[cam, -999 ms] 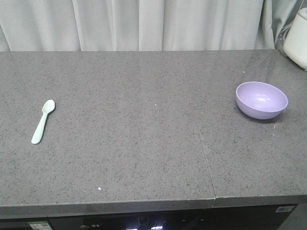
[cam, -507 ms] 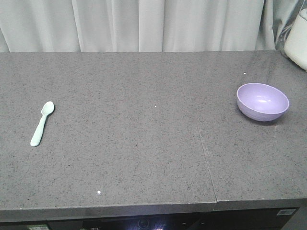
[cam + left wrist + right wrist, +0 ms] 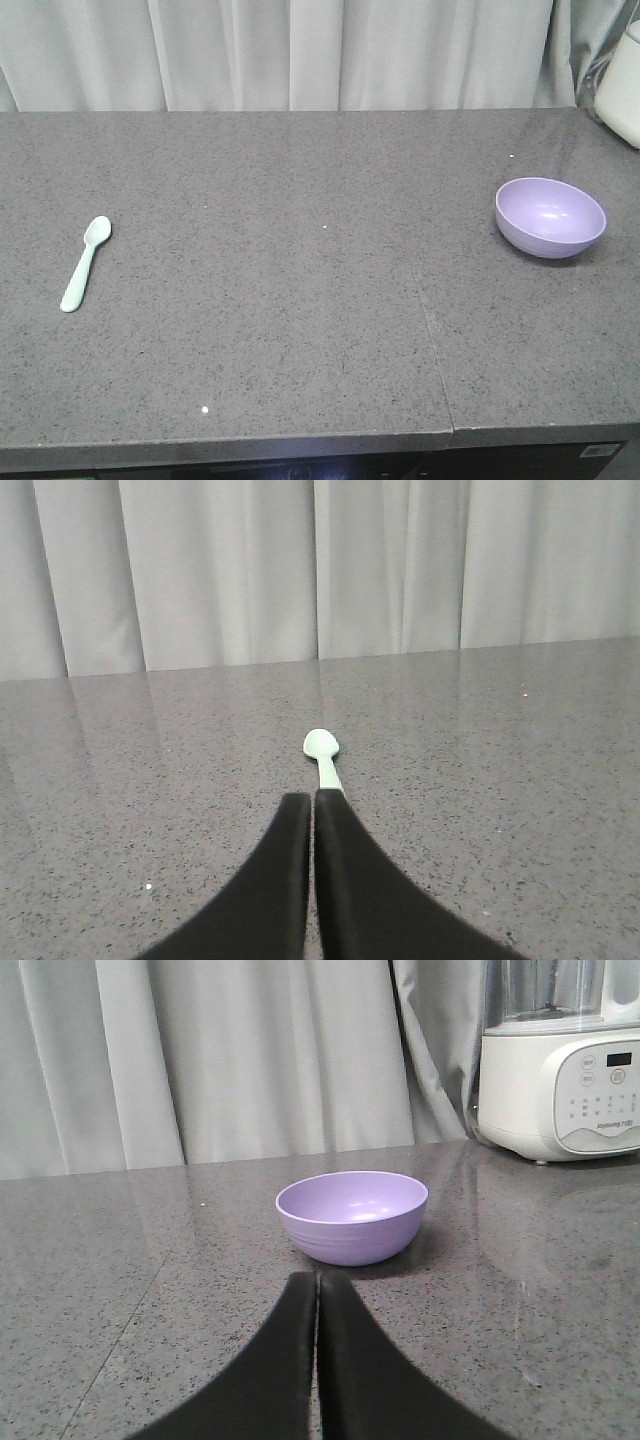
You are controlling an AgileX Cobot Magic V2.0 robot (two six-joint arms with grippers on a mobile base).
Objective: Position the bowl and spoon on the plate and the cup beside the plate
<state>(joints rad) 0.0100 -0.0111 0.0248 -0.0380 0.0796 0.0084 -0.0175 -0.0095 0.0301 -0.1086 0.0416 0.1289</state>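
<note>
Hands far apart, each aimed at its own pick.
My left hand [image 3: 312,796] faces the short mint-green plastic spoon [image 3: 322,748], far left of the glossy round lavender bowl [image 3: 352,1215] my right hand [image 3: 318,1278] faces.

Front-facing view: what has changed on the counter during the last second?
No object moved on its own. The whole picture slid slightly: the spoon, the bowl and the front edge of the counter all appear a little lower, as if the camera shifted. Spoon and bowl keep their places on the counter, untouched.
</note>
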